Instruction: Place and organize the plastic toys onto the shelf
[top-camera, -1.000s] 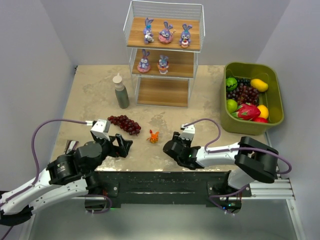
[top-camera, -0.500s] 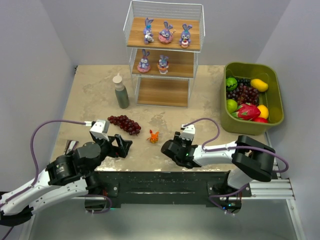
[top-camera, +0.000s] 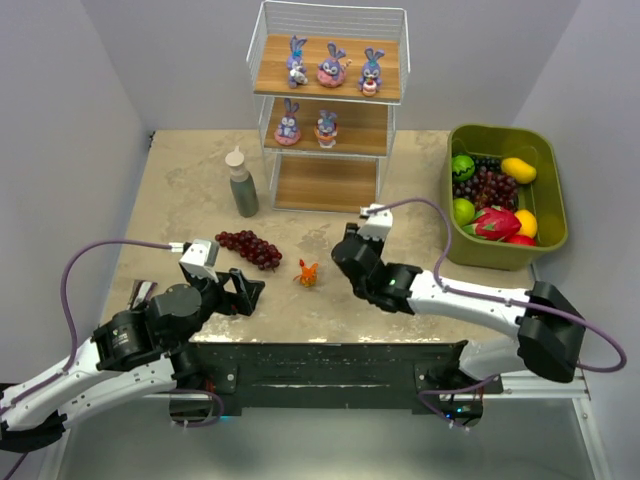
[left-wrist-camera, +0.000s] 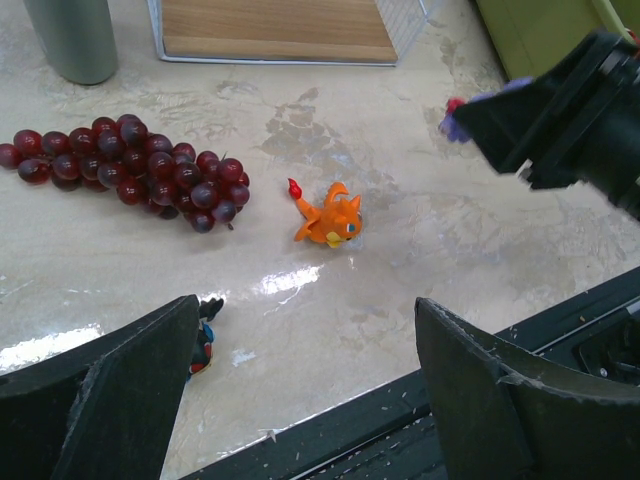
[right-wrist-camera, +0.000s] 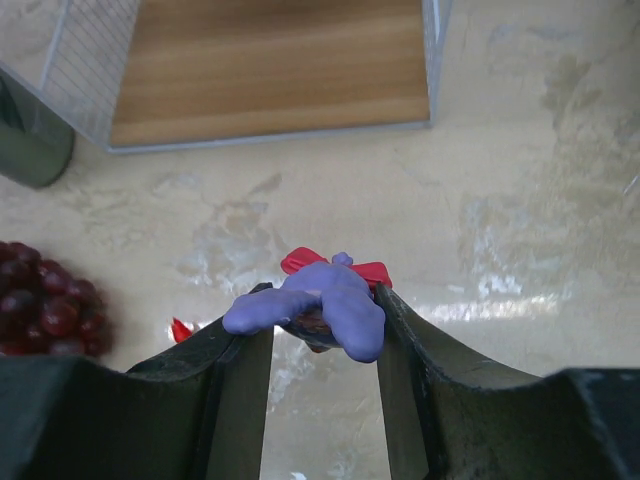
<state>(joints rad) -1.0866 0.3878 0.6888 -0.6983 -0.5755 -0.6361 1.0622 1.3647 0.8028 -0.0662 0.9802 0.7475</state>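
While the right gripper (right-wrist-camera: 322, 328) is clamped on a purple long-eared plastic bunny (right-wrist-camera: 335, 300) with a red bow, aimed toward the white wire shelf (right-wrist-camera: 270, 70) and its bare bottom board, surely headed there, the left gripper (left-wrist-camera: 305, 308) gapes empty near the small orange plastic creature (left-wrist-camera: 330, 215) on the beige tabletop (left-wrist-camera: 430, 230).

The worktop (left-wrist-camera: 420, 230) was a polished, marbled beige stone-look surface that threw back glare. The shelf (right-wrist-camera: 270, 70) had matt light wooden boards with visible grain inside thin white-coated wire. The grape bunch (left-wrist-camera: 130, 170) was glossy, each berry catching a highlight. The orange creature (left-wrist-camera: 330, 215) and the purple bunny (right-wrist-camera: 320, 305) looked like smooth moulded plastic. The left fingers (left-wrist-camera: 110, 400) were matt black with scuffed, rough edges.
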